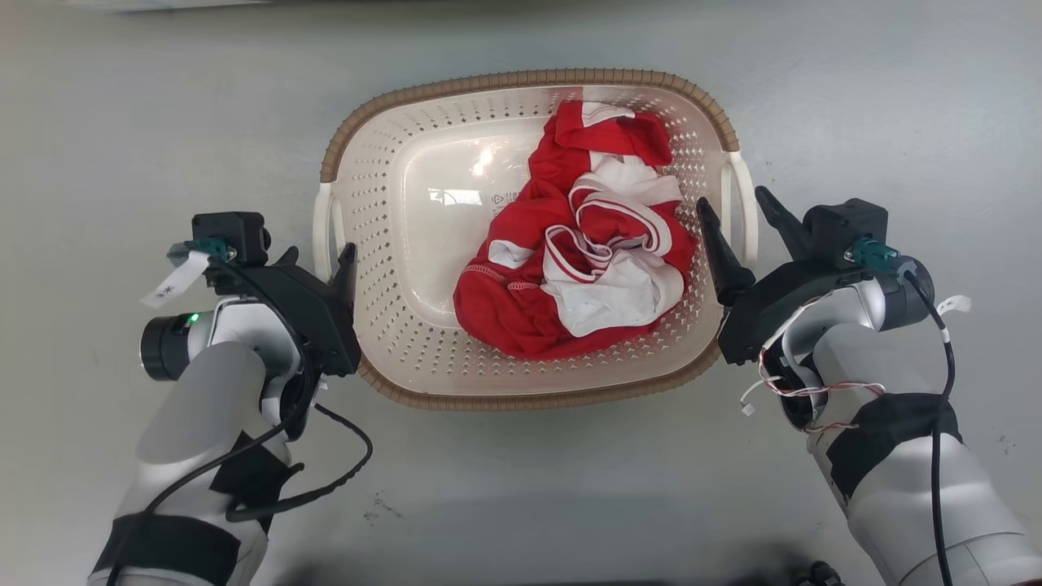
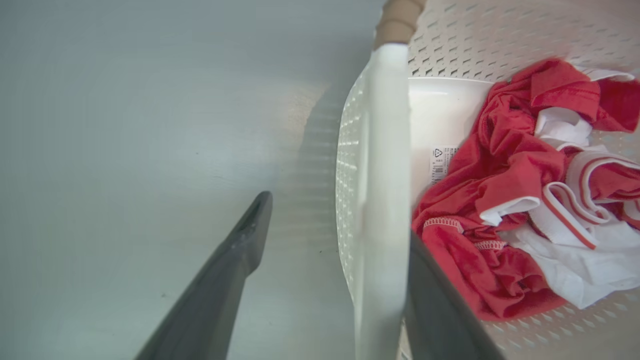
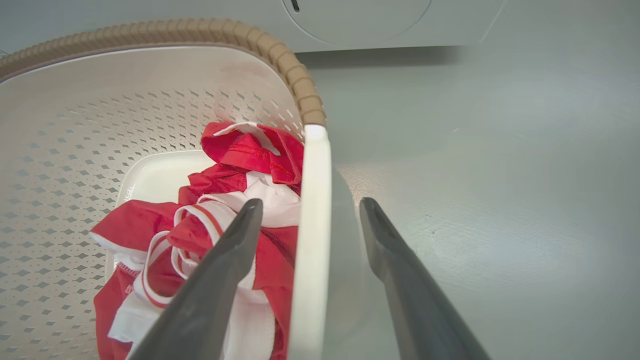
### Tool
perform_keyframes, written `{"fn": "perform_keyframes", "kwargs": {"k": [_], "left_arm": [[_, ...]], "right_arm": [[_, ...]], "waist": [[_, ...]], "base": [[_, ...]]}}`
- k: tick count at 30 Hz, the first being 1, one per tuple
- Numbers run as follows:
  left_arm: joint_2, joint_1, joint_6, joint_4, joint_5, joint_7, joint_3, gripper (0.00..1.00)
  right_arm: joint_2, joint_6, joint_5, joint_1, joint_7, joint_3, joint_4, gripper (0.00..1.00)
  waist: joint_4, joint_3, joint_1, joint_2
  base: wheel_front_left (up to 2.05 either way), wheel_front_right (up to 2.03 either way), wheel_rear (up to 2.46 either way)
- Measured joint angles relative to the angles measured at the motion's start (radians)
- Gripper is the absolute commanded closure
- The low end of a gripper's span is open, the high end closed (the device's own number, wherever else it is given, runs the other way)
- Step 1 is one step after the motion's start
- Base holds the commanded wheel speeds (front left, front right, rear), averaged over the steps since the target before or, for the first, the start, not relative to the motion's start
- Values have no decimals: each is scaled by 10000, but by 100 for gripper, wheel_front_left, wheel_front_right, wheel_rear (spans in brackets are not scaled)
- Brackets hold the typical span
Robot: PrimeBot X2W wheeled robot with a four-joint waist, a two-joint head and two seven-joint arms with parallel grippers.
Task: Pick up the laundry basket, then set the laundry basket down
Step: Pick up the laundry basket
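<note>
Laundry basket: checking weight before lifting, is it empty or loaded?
Loaded: crumpled red-and-white clothing lies inside the laundry basket.

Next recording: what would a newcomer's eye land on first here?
The crumpled red and white garment stands out first, heaped in the right half of the laundry basket, which sits on a grey floor. Next come the left gripper and right gripper, each with jaws open astride one of the basket's white side handles, one finger inside the wall and one outside.
</note>
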Motion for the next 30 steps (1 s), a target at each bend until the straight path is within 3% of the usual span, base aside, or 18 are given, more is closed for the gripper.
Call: {"fn": "perform_keyframes", "kwargs": {"k": [2,3,4,15,30], "left_arm": [[-40,-137,-6,130,-6,-2,0,0],[-59,-199,-12,194,-33,-4,13,71],[-81,-256,-19,274,-58,-4,21,100],[-403,-480,-184,1081,-98,-151,12,100],[-656,-616,-422,2040,-454,10,-12,100]], "right_arm": [[10,2,48,-85,0,2,150,1],[12,4,59,-132,0,25,238,96],[12,13,61,-182,0,42,320,100],[196,153,184,-512,-10,119,1162,100],[320,284,535,-684,247,113,2393,100]], "waist": [[17,57,0,0],[29,78,0,0],[39,89,0,0],[74,-87,0,0],[81,-1130,0,0]], "base": [[0,0,0],[0,0,0],[0,0,0],[0,0,0],[0,0,0]]}}
